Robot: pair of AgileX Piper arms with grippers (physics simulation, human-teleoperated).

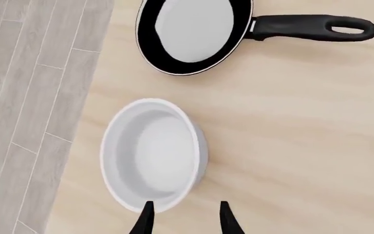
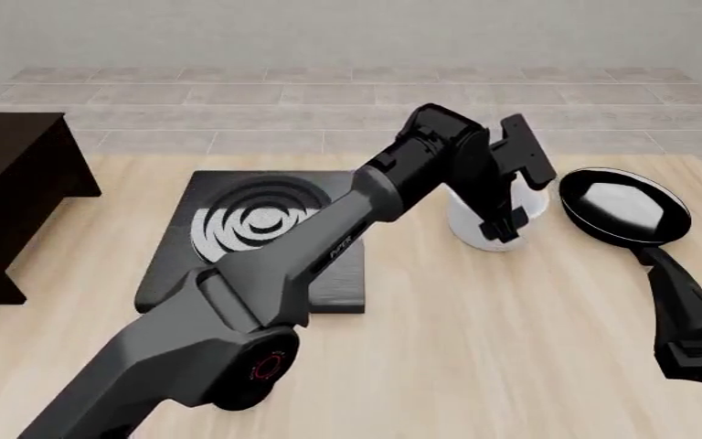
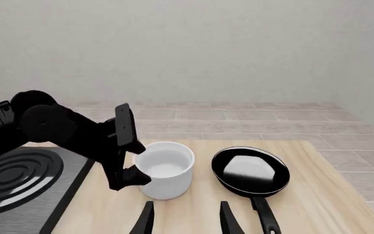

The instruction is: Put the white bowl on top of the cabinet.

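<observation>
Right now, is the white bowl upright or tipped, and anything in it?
Upright and empty. The white bowl stands on the table with its opening up; the left wrist view shows a bare white inside.

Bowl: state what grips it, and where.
Nothing is held. The left gripper is open at the bowl's rim, not closed on it; the right gripper is open and apart.
</observation>
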